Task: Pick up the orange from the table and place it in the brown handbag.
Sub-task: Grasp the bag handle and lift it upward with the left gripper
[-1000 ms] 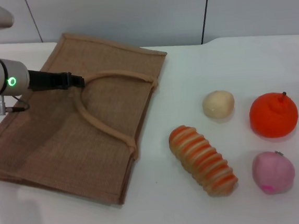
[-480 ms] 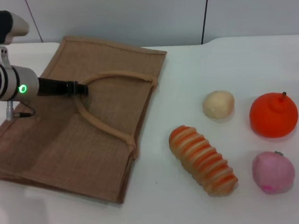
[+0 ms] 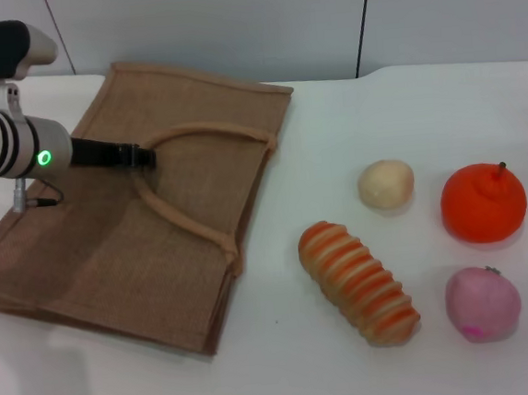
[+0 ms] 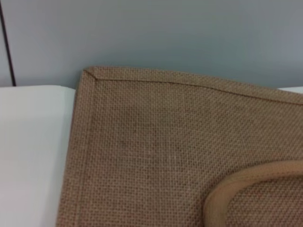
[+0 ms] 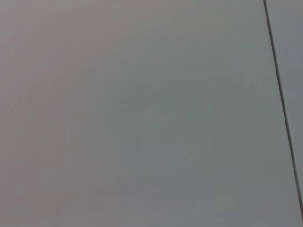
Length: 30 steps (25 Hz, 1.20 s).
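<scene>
Nearest the front edge of the white surface (image 3: 288, 371), lying side by side: pink round fruit (image 3: 481, 303) and striped bread roll (image 3: 357, 282). Just behind the pink fruit, sitting untouched at far right, the orange (image 3: 483, 202), stem up, with a pale round bun (image 3: 386, 184) to its left. Well apart at left, spreading flat, the brown handbag (image 3: 111, 248). Hovering over its looped handle (image 3: 188, 224), the left gripper (image 3: 140, 157), fingers reaching right at the loop's end; cannot tell whether spread or pinching. Right gripper showing nowhere.
</scene>
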Available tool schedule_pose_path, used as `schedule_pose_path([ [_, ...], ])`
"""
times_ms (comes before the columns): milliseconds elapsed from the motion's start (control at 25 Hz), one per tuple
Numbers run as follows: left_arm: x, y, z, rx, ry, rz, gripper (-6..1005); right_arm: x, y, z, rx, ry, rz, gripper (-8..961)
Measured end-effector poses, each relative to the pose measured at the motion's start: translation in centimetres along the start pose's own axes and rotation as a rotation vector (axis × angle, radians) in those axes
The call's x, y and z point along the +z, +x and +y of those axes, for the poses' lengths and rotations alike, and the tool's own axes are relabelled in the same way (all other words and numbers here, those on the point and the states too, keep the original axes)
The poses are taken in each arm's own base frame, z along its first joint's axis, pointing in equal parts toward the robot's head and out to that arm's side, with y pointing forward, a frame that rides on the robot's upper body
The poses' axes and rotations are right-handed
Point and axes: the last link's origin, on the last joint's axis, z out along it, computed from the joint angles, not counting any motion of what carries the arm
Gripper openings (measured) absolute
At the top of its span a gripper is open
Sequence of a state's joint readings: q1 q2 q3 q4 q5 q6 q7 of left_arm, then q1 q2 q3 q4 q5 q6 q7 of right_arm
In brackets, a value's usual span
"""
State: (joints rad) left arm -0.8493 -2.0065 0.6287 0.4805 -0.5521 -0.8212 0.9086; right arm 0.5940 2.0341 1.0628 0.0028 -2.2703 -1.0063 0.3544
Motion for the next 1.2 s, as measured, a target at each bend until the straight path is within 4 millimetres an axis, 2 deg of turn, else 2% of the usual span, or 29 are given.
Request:
schedule_pose_path([
  [200,0.32,-0.01,0.29,0.021,0.003,0.003,509,-0.01,0.01,0.01,0.0,-0.001,0.0,699],
  [640,0.43,-0.08,0.52,0.022,-0.002,0.002,412,0.0,0.01,0.02,0.001,-0.001,0.0,699],
  [1200,0.48,-0.13,0.72,0.006,-0.013,0.003,228,-0.06,0.07,-0.01,0.001,0.001,0.002,697],
])
